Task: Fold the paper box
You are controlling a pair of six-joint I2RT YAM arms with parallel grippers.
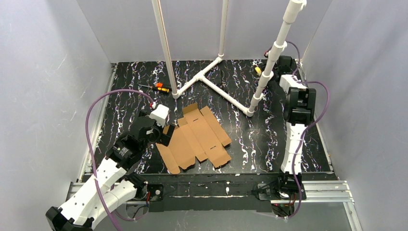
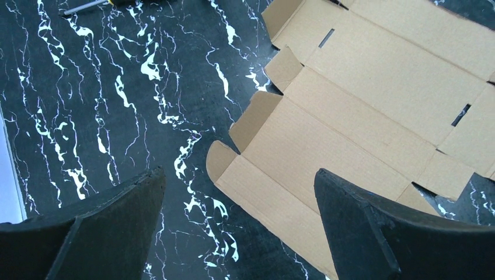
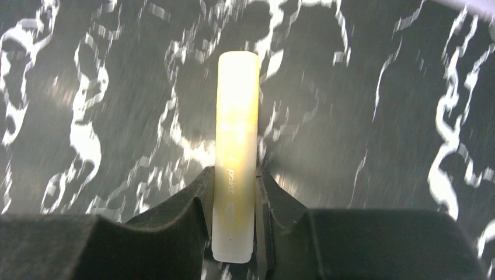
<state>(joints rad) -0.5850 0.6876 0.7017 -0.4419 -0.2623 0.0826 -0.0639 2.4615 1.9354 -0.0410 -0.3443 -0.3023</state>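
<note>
The paper box [image 1: 197, 137] is a flat brown die-cut cardboard sheet with flaps and slots, lying near the table's front middle. My left gripper [image 1: 166, 134] hovers over the sheet's left edge. In the left wrist view this gripper [image 2: 239, 175] is wide open, with the cardboard [image 2: 362, 105] partly under its right finger and nothing between the fingers. My right gripper [image 1: 281, 65] is far from the sheet at the back right. In the right wrist view this gripper [image 3: 235, 175] presses both sides of a pale yellow marker [image 3: 236, 134] that points away from it.
A white PVC pipe frame [image 1: 294, 14] stands at the back middle, with an upright post [image 1: 274, 53] beside the right gripper. An orange-and-black screwdriver [image 1: 159, 87] lies at the back left. Grey walls enclose the black marbled table [image 1: 250, 139].
</note>
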